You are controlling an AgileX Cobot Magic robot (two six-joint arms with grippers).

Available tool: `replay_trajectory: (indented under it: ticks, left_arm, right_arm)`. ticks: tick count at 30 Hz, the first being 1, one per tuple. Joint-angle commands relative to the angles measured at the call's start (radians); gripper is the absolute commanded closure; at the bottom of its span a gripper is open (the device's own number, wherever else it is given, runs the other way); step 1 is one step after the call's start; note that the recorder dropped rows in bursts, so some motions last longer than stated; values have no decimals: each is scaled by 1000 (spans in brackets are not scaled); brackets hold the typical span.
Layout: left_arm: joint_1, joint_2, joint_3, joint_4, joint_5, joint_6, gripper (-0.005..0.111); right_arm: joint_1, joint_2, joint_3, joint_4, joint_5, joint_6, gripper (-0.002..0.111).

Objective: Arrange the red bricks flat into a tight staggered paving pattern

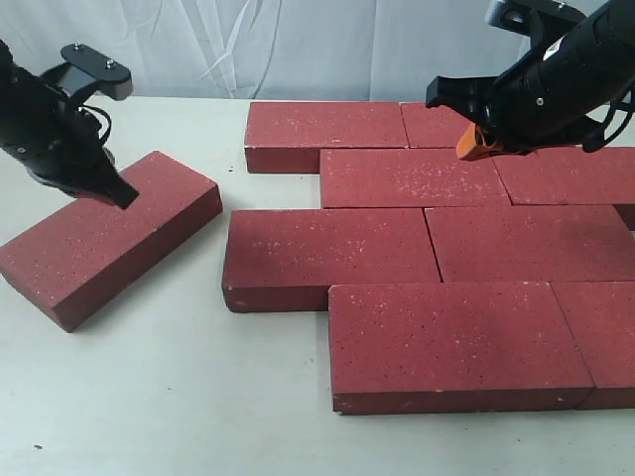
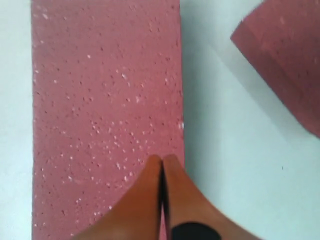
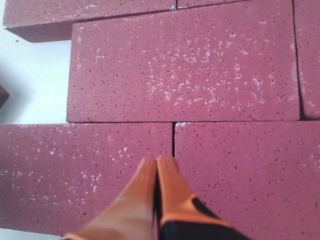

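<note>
Several red bricks (image 1: 412,178) lie flat in staggered rows on the right of the table, edges touching. One loose red brick (image 1: 109,236) lies apart at the left, turned at an angle. My left gripper (image 1: 121,195) is shut and empty, its tips over the loose brick's (image 2: 105,100) middle, near one long edge. A corner of a paved brick (image 2: 285,65) shows beside it. My right gripper (image 1: 474,147) is shut and empty, hovering above the back rows; its tips (image 3: 159,162) sit by the seam between two bricks, below a third brick (image 3: 185,65).
The pale tabletop (image 1: 179,397) spreads around the bricks, with bare surface at the front left. A narrow gap of table (image 1: 224,213) separates the loose brick from the paving. A white curtain (image 1: 248,40) hangs behind.
</note>
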Motion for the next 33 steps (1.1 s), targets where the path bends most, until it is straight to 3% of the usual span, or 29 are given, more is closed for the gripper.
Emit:
replay_trajectory:
  ticks: [1,6,10,19,28,33]
  left_arm:
    - [-4,7,-5,-11,-108,-185,107]
    - [-4,68,-5,230,-145,-488,107]
    - [-4,124,-5,280,-167,-554,107]
    - [-53,176,-5,232,-149,-371,107]
    - [-53,176,-5,232,90,-24,107]
    - [-53,170,-5,232,168,67,107]
  right_arm:
    - [-5,-9,-5,0,0,-4,109]
    - [-5,-9,-5,0,0,-4,109]
    - [-5,-9,-5,0,0,-4,109]
    - [-5,-9,-5,0,0,-4,109]
    - [-5,-9,-5,0,0,-4,109]
    - [-5,-9,-5,0,0,-4,109]
